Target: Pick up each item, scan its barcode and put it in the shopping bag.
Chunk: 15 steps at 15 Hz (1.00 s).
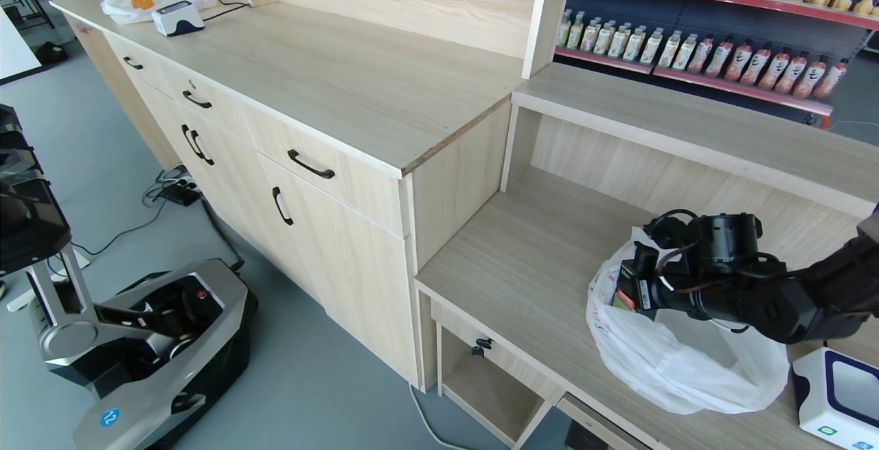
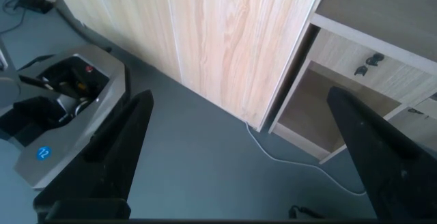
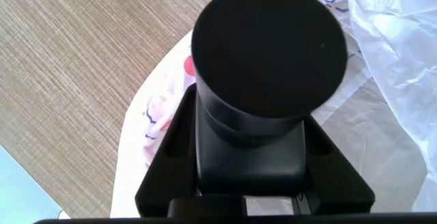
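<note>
Grips a black round-topped item [image 3: 268, 46] in the right gripper [image 3: 249, 166], jaws closed on its sides, above the left rim of the white shopping bag [image 1: 680, 367] on the low desk [image 1: 522, 264], near the scanner [image 1: 834, 395]. Holds the left gripper [image 2: 239, 108] over the floor [image 2: 205, 149], jaws wide.

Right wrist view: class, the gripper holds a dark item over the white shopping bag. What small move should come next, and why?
Probably move the right gripper toward the middle of the bag's mouth, then open it. The dark item hangs over the left rim of the shopping bag, with white plastic spread beneath it on the desk, so a shift inward before release looks like the remaining step.
</note>
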Motion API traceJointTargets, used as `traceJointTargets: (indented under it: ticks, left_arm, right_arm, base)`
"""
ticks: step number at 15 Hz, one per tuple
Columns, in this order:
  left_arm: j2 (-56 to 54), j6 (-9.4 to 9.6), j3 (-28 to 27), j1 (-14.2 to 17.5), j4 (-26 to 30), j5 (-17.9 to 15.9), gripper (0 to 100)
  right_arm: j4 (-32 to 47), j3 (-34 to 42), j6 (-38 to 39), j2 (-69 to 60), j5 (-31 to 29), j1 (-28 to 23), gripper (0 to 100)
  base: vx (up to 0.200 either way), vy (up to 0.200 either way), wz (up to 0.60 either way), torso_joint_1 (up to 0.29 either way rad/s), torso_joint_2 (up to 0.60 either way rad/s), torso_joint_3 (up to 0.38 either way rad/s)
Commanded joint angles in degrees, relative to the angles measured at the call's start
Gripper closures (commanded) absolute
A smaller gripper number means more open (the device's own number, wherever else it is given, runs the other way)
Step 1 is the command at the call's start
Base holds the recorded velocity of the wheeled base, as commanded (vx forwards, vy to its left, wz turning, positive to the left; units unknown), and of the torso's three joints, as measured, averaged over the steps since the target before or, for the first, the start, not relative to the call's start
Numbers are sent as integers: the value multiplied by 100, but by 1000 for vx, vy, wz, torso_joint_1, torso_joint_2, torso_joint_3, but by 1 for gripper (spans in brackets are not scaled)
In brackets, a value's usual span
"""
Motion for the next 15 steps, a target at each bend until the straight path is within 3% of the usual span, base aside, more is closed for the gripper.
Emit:
traceJointTargets:
  ticks: [1, 10, 15]
  left_arm:
    - [-2, -2, 0, 0, -1, 0, 0]
    - [-2, -2, 0, 0, -1, 0, 0]
    - [-2, -2, 0, 0, -1, 0, 0]
  right_arm:
    - [-3, 45, -6, -63, 6, -30, 100]
    - [-206, 897, -182, -1021, 6, -285, 100]
    - [-917, 1741, -604, -1214, -3, -460, 100]
  base:
    - [0, 0, 0, 0, 0, 0]
    - [0, 0, 0, 0, 0, 0]
    - [0, 0, 0, 0, 0, 0]
